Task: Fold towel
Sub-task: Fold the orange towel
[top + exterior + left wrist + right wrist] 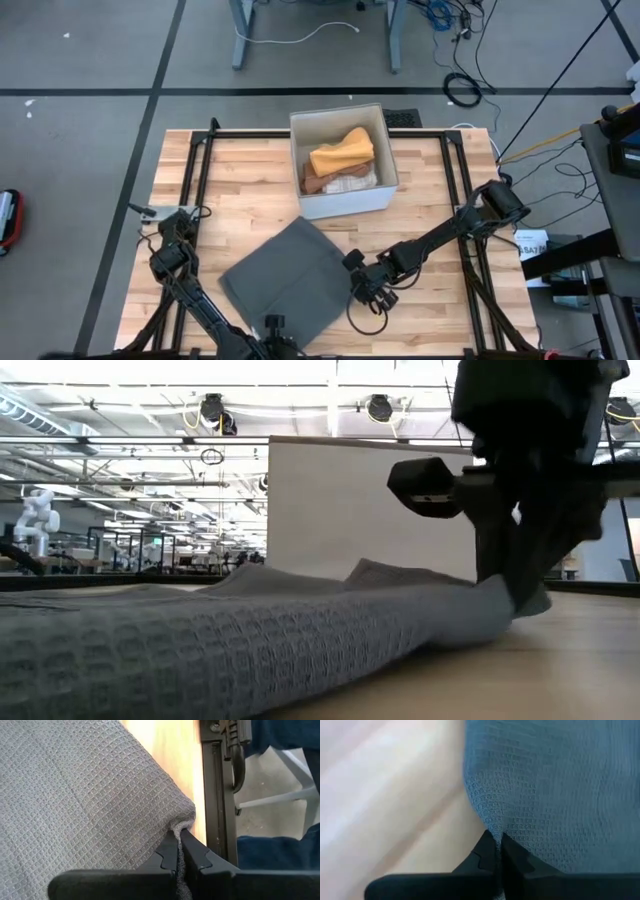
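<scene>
A grey waffle-weave towel (285, 275) lies spread on the wooden table like a diamond, one corner toward each edge. My left gripper (272, 325) is at its near corner and is shut on it; the left wrist view shows that corner (181, 824) puckered between the fingers. My right gripper (358, 288) is at the towel's right corner, also shut on it, as the right wrist view (497, 851) shows. In the low view the right gripper (515, 595) stands on the towel's raised end. My left gripper pinches the towel's near corner (180, 826) between its two fingers, coming steeply from above. The cloth bunches into a small pucker at the fingers; the rest lies flat on the table. My right gripper pinches the towel's right corner (494, 829) between its two fingers, slanting down from the table's right. The corner (500, 605) is drawn up a little while the cloth behind it rests on the table.
A white box (345, 200) stands just beyond the towel's far corner, holding an orange cloth (343, 153) and other folded cloths. A dark frame rail (217, 795) runs along the table edge beside my left gripper. Bare wood lies left and right of the towel.
</scene>
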{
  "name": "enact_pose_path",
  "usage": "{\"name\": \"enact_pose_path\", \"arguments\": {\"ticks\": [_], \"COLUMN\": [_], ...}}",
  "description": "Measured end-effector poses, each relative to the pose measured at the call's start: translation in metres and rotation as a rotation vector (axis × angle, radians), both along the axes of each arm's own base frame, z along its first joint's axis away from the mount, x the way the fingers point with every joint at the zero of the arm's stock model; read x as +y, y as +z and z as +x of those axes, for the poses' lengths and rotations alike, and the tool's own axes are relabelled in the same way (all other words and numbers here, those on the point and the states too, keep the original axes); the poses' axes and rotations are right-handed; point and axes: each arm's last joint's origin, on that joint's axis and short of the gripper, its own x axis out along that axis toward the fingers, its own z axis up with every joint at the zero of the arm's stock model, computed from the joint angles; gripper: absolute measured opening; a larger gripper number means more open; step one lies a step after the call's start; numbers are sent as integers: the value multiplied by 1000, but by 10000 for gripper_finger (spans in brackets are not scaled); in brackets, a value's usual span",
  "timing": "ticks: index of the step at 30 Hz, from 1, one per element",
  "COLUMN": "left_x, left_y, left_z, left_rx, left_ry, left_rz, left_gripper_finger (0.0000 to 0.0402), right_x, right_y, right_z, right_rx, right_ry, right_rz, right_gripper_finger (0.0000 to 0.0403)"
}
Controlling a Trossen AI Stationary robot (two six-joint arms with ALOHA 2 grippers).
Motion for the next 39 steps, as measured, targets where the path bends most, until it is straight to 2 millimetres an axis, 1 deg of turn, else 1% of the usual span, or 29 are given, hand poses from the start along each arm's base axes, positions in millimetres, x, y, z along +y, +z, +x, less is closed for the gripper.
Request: {"name": "enact_pose_path", "arguments": {"ticks": [3, 9, 16, 21, 27, 30, 34, 39], "left_x": [1, 2, 3, 4, 4, -2, -11, -13], "left_y": [4, 16, 38, 54, 76, 89, 108, 120], "left_z": [4, 10, 10, 6, 0, 0, -2, 0], "left_rx": [6, 31, 64, 83, 89, 62, 15, -18], "left_ry": [-25, -47, -33, -14, 22, 11, -11, -15], "left_rz": [5, 42, 89, 142, 191, 159, 99, 68], "left_gripper_finger": [2, 1, 1, 1, 1, 1, 1, 1], "right_x": [3, 13, 21, 21, 15, 16, 22, 25], "right_y": [6, 19, 42, 60, 78, 84, 85, 86], "right_z": [-3, -13, -23, -31, -41, -45, -50, -52], "right_rx": [14, 12, -42, -91, -88, -55, 3, 39], "right_ry": [1, 20, 40, 40, -10, -21, 12, 51], "right_rz": [54, 95, 134, 137, 170, 241, 323, 370], "right_gripper_finger": [0, 0, 0, 0, 0, 0, 0, 0]}}
